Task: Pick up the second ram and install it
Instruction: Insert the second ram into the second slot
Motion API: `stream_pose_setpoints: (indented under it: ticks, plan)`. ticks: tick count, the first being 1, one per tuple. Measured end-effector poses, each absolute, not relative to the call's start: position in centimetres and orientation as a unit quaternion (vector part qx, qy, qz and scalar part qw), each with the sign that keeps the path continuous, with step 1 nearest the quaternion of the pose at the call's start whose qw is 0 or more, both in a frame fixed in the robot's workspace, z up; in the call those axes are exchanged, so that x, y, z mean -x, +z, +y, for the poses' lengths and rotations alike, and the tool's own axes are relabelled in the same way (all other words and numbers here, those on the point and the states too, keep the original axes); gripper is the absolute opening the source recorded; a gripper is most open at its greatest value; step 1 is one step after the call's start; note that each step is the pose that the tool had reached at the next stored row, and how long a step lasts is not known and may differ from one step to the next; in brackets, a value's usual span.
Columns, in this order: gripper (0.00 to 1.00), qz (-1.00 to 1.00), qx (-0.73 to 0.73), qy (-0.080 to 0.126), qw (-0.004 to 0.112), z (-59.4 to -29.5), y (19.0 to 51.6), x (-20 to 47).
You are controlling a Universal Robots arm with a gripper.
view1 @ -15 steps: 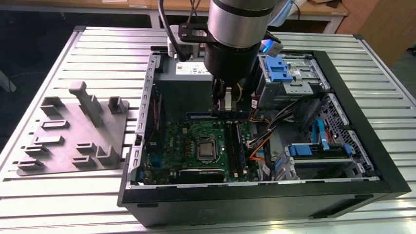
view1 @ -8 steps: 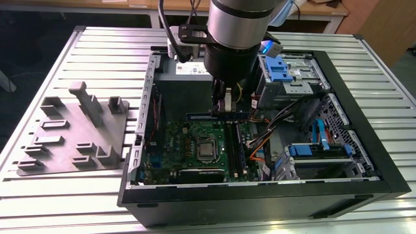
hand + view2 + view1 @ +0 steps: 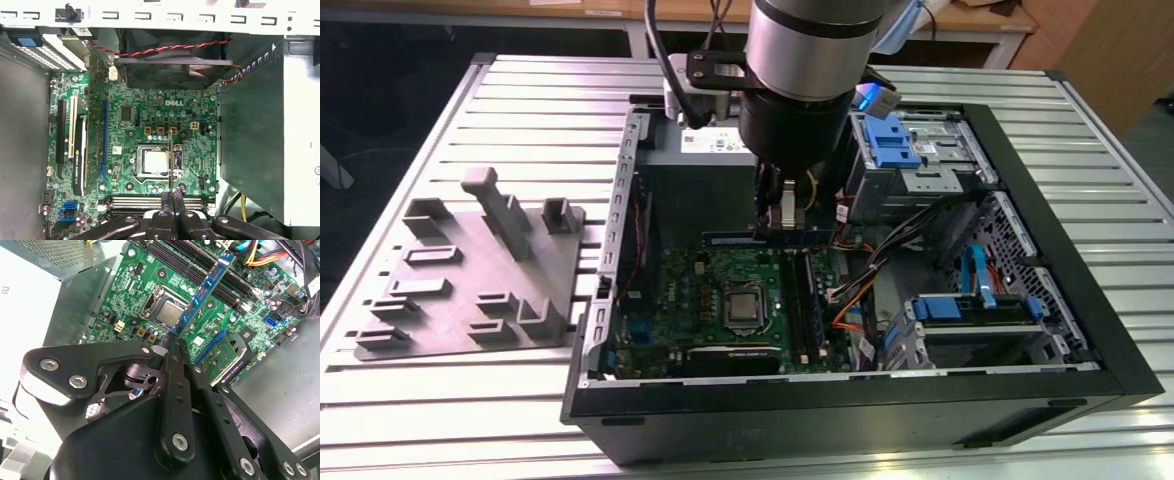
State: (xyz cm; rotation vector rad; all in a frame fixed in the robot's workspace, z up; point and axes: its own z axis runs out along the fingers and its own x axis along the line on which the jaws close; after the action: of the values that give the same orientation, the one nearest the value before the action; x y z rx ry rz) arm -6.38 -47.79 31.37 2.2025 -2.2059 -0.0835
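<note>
Exterior view: arm reaches down into the open case, which lies on the slatted table. Gripper hangs over the far edge of the board, fingers pinched on the ram. The stick lies level, crosswise to the slots, and looks to sit above the board, not in a slot. Grey jig on the table, towards the exterior view's left, well apart from the case.

Second wrist view: gripper fingers closed flat against each other on the middle of the ram — the blue stick runs away from the tips, label side showing, across the board beside the CPU socket.

First wrist view: ram seen edge-on, a thin line rising from the closed gripper, passing along the edge of the socket. Fan beyond.
</note>
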Motion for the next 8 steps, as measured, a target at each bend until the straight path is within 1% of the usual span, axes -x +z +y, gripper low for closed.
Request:
stream_pose_setpoints:
  ticks: [8]
  plan:
    - [0.08, -0.748, -0.663, -0.027, 0.01, -47.79, 31.35, 6.38]
